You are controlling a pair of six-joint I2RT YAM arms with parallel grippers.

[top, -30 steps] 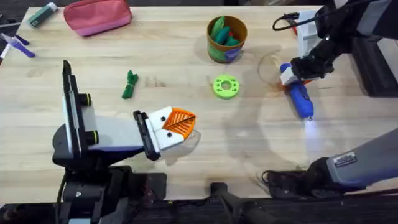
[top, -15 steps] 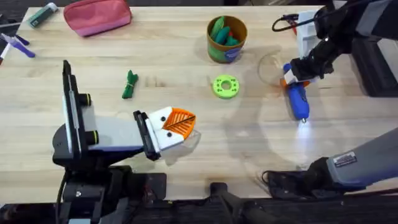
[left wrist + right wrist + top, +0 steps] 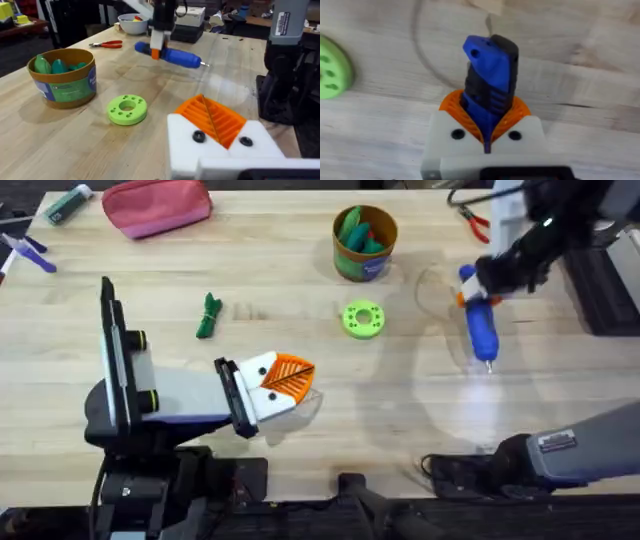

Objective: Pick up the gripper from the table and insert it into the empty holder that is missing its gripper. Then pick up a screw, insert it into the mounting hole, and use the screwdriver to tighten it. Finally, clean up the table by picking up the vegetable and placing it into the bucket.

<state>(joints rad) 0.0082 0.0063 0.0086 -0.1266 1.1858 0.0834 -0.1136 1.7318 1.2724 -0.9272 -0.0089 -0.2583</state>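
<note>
My right gripper (image 3: 470,288) is shut on the blue screwdriver (image 3: 482,330) and holds it above the table's far right, silver tip toward the near edge. The right wrist view shows the orange pads (image 3: 451,106) clamped around the screwdriver (image 3: 490,70). My left gripper (image 3: 285,380) rests low at the front left, shut, with nothing between its pads. Its orange ribbed gripper piece (image 3: 212,117) sits in the white holder (image 3: 225,155). The dark green vegetable (image 3: 208,315) lies on the table left of centre. The gold-brown bucket (image 3: 365,265) stands at the back centre with green items inside.
A lime-green ring disc (image 3: 362,319) lies in front of the bucket. A pink pouch (image 3: 157,205) sits at the back left. Red-handled pliers (image 3: 107,44) and a white bowl (image 3: 132,24) are at the back right. Bare wood lies between the two grippers.
My right gripper has carried the screwdriver away from the front edge, toward the back of the table. The left arm has not moved.
</note>
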